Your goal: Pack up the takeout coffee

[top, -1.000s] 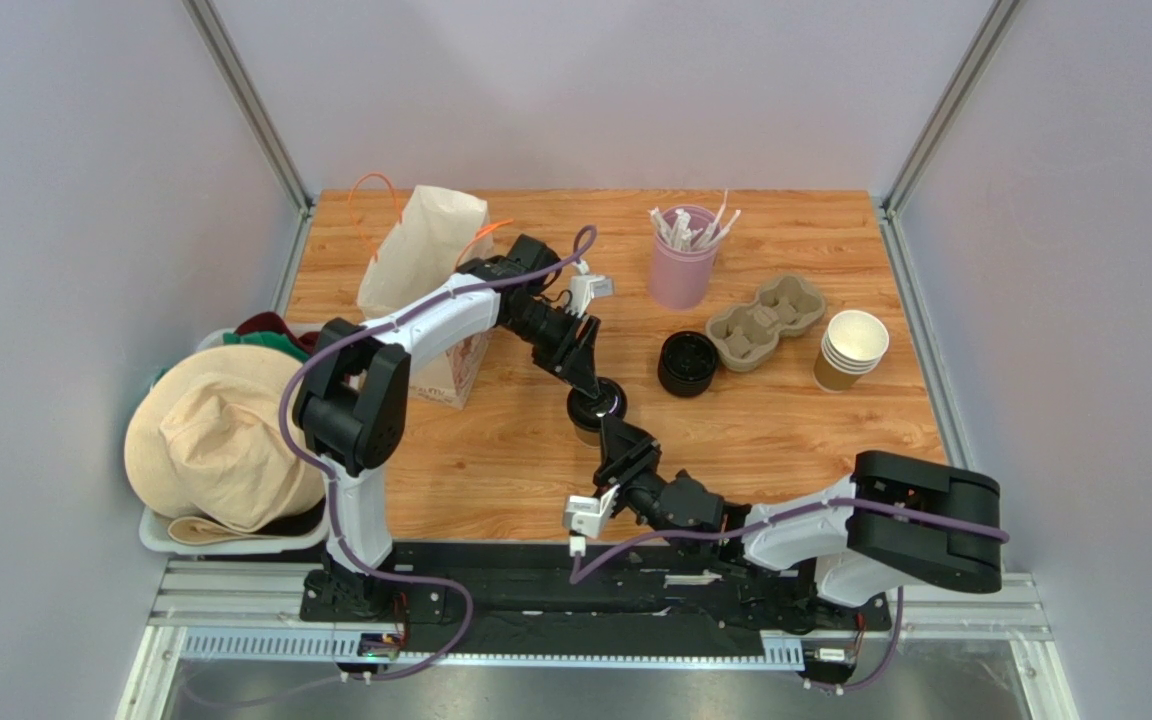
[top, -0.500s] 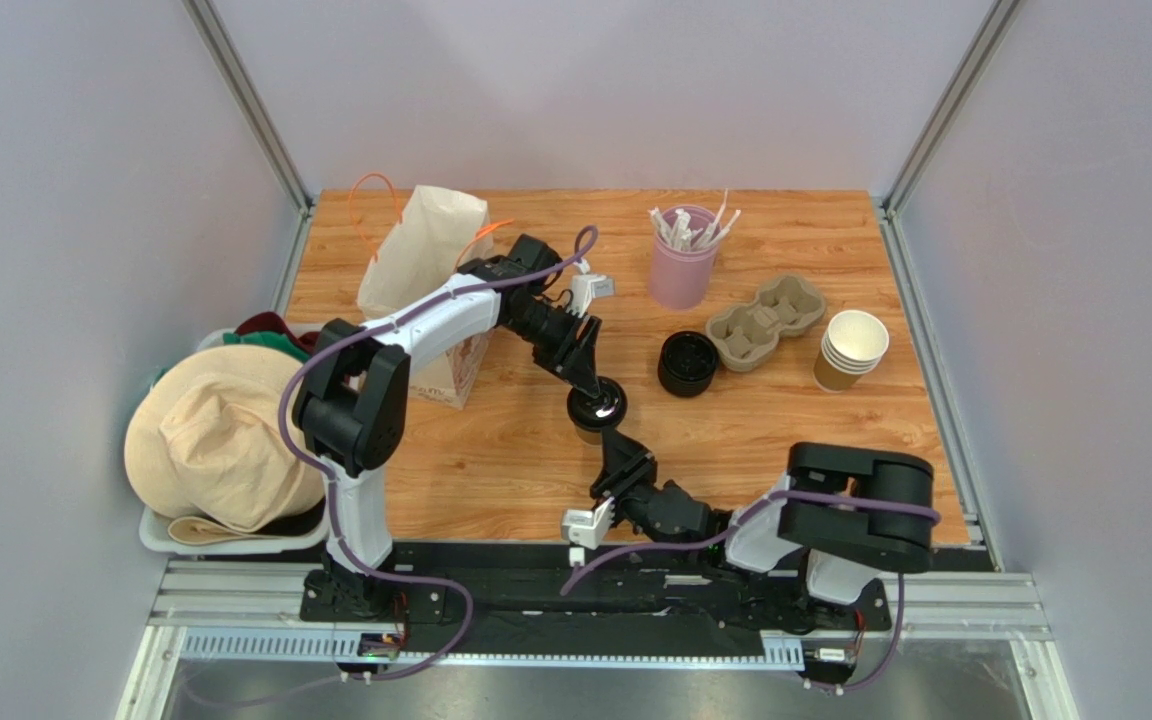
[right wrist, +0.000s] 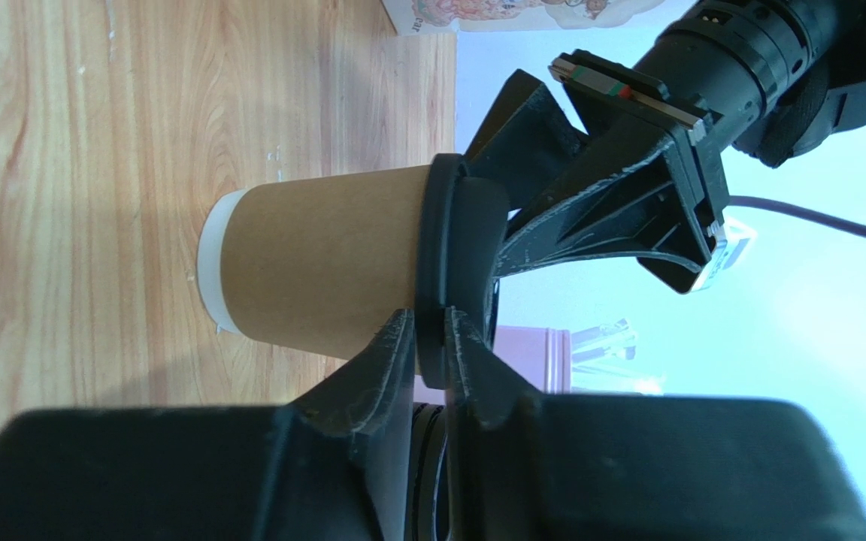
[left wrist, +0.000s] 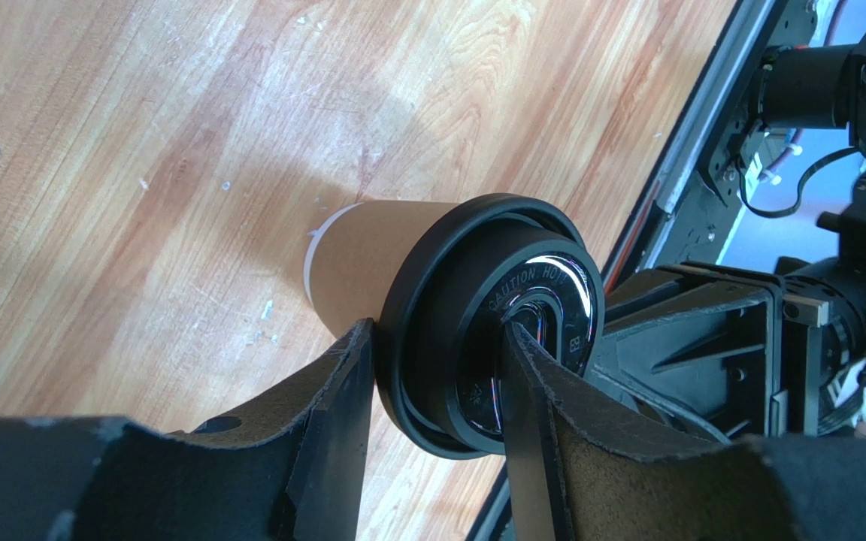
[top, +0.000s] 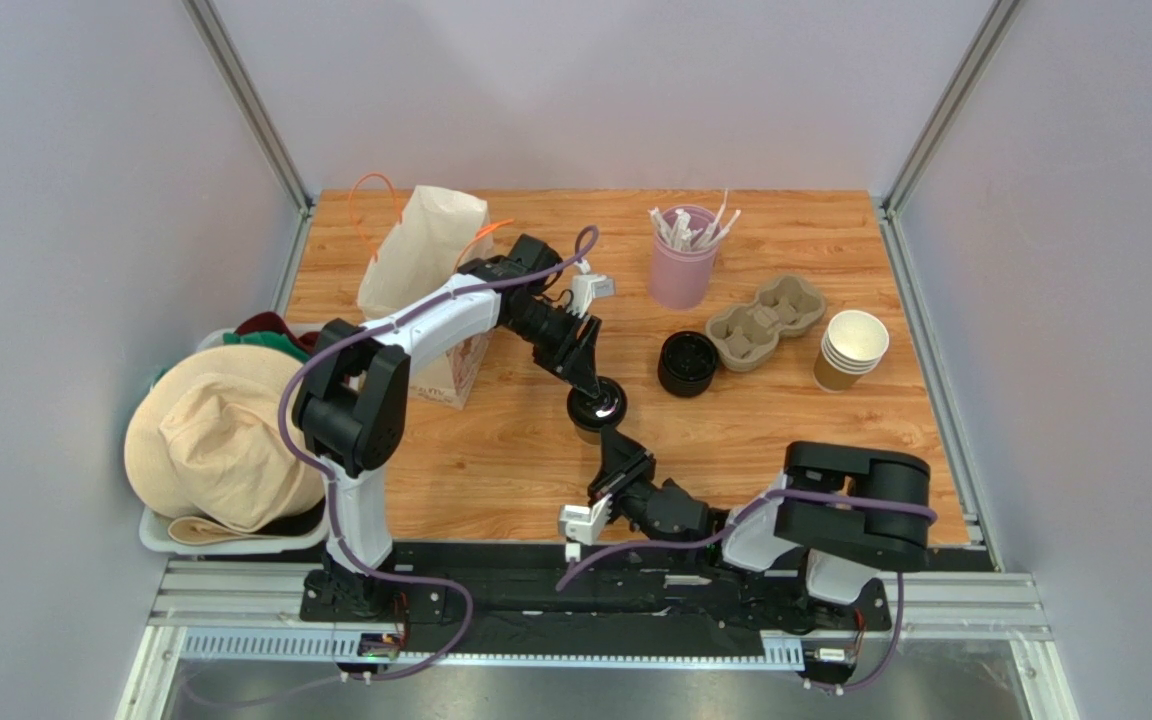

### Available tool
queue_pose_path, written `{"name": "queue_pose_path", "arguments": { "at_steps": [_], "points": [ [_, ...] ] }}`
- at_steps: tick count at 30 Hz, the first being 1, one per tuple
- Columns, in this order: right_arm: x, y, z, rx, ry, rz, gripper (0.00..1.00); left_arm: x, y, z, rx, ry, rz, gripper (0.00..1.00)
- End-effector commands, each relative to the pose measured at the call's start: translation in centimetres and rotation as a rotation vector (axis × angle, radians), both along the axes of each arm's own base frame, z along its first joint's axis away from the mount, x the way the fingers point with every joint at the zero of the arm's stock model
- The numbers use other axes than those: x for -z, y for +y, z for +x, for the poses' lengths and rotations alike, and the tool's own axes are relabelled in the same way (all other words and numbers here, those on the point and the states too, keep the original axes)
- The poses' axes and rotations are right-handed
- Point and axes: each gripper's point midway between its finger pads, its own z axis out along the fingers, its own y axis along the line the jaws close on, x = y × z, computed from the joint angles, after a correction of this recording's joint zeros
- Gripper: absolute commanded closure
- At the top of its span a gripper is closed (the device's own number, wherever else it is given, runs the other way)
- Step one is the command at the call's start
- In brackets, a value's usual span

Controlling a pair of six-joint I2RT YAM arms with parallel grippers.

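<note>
The takeout coffee (top: 594, 410) is a small kraft-brown cup with a black lid, standing on the wood table in the middle near front. In the left wrist view the cup (left wrist: 370, 254) shows with its lid (left wrist: 483, 338). My left gripper (top: 591, 390) (left wrist: 438, 333) is shut on the lid's rim, one finger under the rim and one on the lid's top. My right gripper (top: 615, 450) (right wrist: 429, 321) comes from the near side and is shut on the lid's rim (right wrist: 449, 271), just above the cup's wall (right wrist: 313, 265). The paper bag (top: 425, 263) stands at the back left.
A pink cup of white sticks (top: 683, 263), a pulp cup carrier (top: 766, 318), a stack of black lids (top: 687, 363) and nested brown cups (top: 851, 348) stand at the right. A white bin of cloths (top: 222, 435) sits off the table's left edge.
The right arm's elbow has swung left and folded, and its gripper has moved slightly lower. The cup and the left gripper have stayed in place.
</note>
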Motion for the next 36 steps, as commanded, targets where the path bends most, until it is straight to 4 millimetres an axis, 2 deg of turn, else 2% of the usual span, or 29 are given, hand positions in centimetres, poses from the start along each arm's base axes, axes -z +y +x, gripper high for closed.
{"name": "queue_pose_path", "arguments": {
  "at_steps": [1, 8, 10, 23, 27, 36],
  "points": [
    [1.7, 0.2, -0.6, 0.000, 0.145, -0.015, 0.88, 3.4, 2.3, 1.3, -0.019, -0.088, 0.157, 0.50],
    [3.8, -0.4, -1.1, 0.002, 0.258, -0.088, 0.92, 3.6, 2.5, 1.4, -0.021, -0.091, 0.170, 0.50],
    [5.1, -0.7, -1.5, 0.004, 0.314, -0.133, 0.92, 3.7, 2.5, 1.4, -0.022, -0.091, 0.173, 0.50],
    [8.7, -1.4, -3.5, 0.006, 0.555, -0.273, 0.92, 4.3, 2.8, 1.4, -0.025, -0.084, 0.196, 0.50],
    [10.3, -2.7, -4.1, 0.031, 0.654, -0.349, 0.91, 4.6, 2.9, 1.3, -0.023, -0.078, 0.205, 0.50],
    [11.6, -3.9, -6.0, 0.013, 0.813, -0.449, 0.86, 5.0, 2.9, 1.1, -0.019, -0.068, 0.214, 0.50]
  ]
}}
